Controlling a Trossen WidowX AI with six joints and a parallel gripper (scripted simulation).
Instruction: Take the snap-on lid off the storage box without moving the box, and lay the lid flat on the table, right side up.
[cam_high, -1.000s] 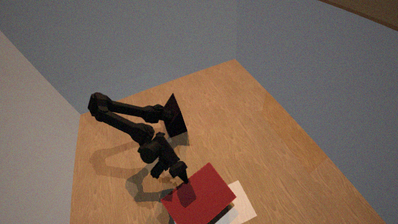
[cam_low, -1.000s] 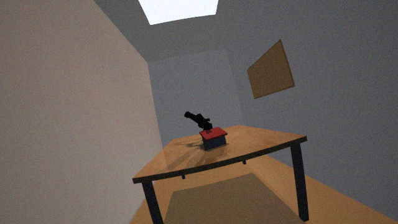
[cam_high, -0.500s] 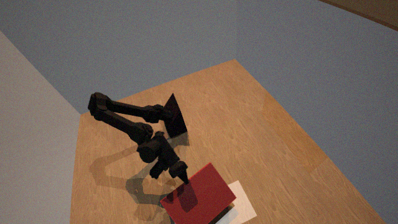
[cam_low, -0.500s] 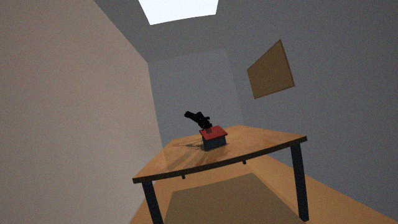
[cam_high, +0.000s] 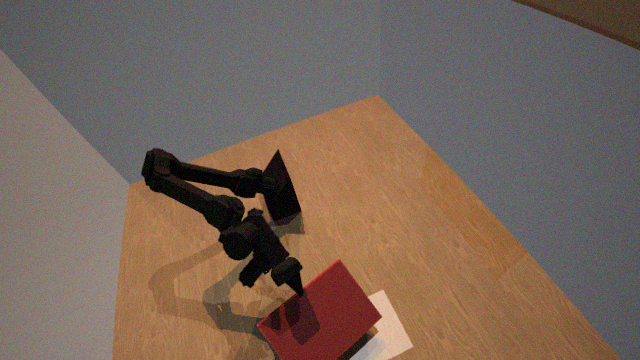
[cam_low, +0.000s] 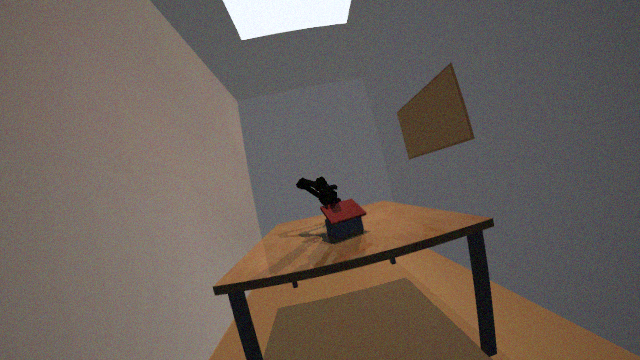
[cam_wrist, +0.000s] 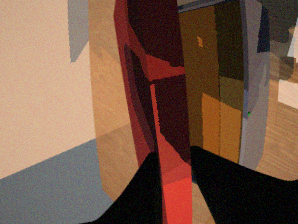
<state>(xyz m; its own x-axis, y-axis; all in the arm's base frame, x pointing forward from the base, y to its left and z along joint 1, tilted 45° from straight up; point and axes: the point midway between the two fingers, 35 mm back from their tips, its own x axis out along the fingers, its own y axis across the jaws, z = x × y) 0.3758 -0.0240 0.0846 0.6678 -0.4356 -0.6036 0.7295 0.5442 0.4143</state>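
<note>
The red lid (cam_high: 332, 312) (cam_low: 343, 210) (cam_wrist: 177, 200) sits raised and tilted above the blue storage box (cam_low: 345, 229) (cam_wrist: 256, 120).

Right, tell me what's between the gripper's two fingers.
The rim of the red lid lies between the gripper's fingers, as the wrist view shows.
</note>
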